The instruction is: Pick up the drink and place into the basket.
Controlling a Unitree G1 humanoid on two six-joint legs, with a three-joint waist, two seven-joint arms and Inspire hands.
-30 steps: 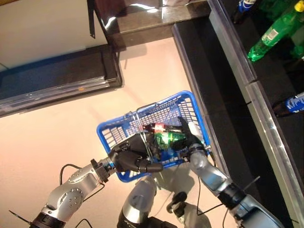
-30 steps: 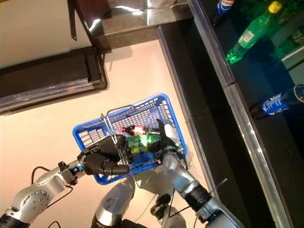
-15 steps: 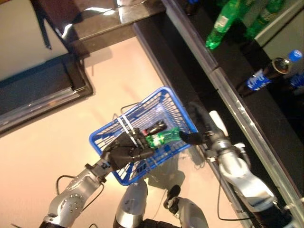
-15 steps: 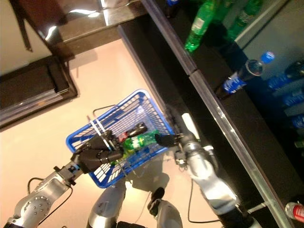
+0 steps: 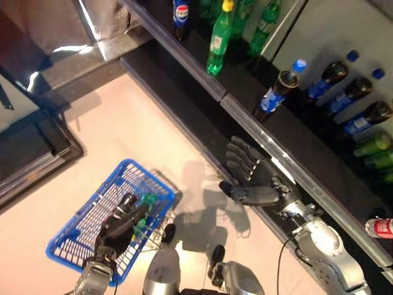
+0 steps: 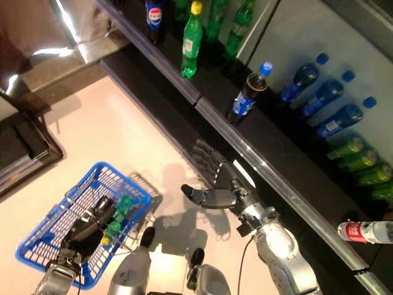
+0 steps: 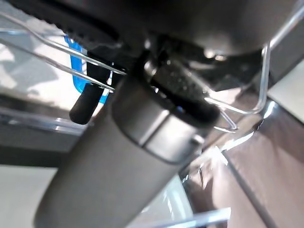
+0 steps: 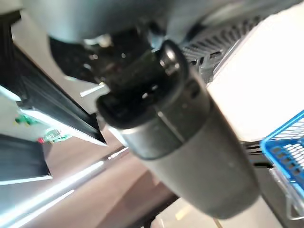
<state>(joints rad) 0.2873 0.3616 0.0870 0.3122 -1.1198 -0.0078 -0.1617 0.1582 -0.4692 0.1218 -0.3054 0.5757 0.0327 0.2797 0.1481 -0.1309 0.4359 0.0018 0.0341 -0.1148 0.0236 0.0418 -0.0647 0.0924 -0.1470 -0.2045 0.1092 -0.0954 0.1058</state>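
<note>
The blue basket (image 5: 86, 206) hangs low at the left, off the floor. My left hand (image 5: 120, 224) is shut on its thin wire handles (image 7: 57, 45). A green drink (image 5: 145, 206) lies inside the basket beside that hand. My right hand (image 5: 252, 178) is open and empty, fingers spread, raised to the right of the basket in front of the dark shelf edge (image 5: 202, 80). On the shelf stand a green bottle with a yellow cap (image 5: 219, 40) and a dark bottle with a blue cap (image 5: 279, 89), both beyond my right hand.
More dark blue-capped bottles (image 5: 347, 95) and green cans stand at the right of the shelf. A red-labelled bottle (image 5: 381, 227) lies at the far right. A dark low platform (image 5: 37, 153) borders the pale floor (image 5: 123, 129) at the left.
The camera has swung up toward the shelf. My right hand has left the basket, empty, and risen open toward the shelf edge. The basket now hangs lower at the left.
</note>
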